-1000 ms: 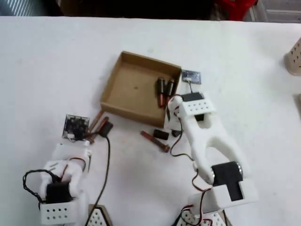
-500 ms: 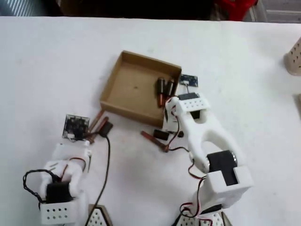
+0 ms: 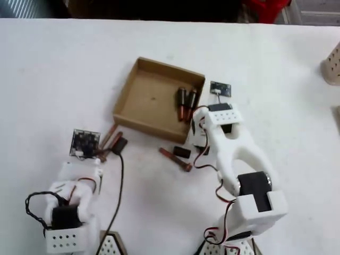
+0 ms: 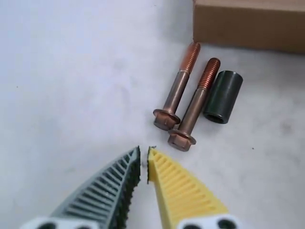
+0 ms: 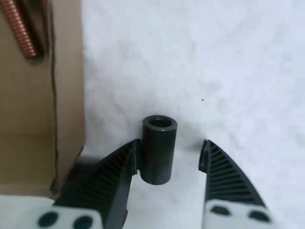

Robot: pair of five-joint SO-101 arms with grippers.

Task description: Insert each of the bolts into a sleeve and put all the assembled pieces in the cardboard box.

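The cardboard box point(image 3: 146, 101) lies mid-table with two assembled pieces point(image 3: 186, 102) inside by its right wall. My right gripper point(image 5: 169, 152) is open at the box's near right corner, with a black sleeve point(image 5: 158, 149) between its fingers and resting against one of them. Another black sleeve point(image 3: 181, 151) and a copper bolt point(image 3: 175, 158) lie just in front of the box. My left gripper point(image 4: 144, 157) is shut, just short of two copper bolts point(image 4: 183, 102) and a black sleeve point(image 4: 223, 97) near the box's left corner point(image 4: 248, 24).
The box wall point(image 5: 33, 119) stands close beside the right gripper. A black cable point(image 3: 121, 180) runs across the table from the left arm's side. A beige object point(image 3: 332, 64) sits at the far right edge. Open table lies behind the box.
The right arm swung slightly left, then back right, staying by the box's near right corner. The left arm and the loose parts have not moved.
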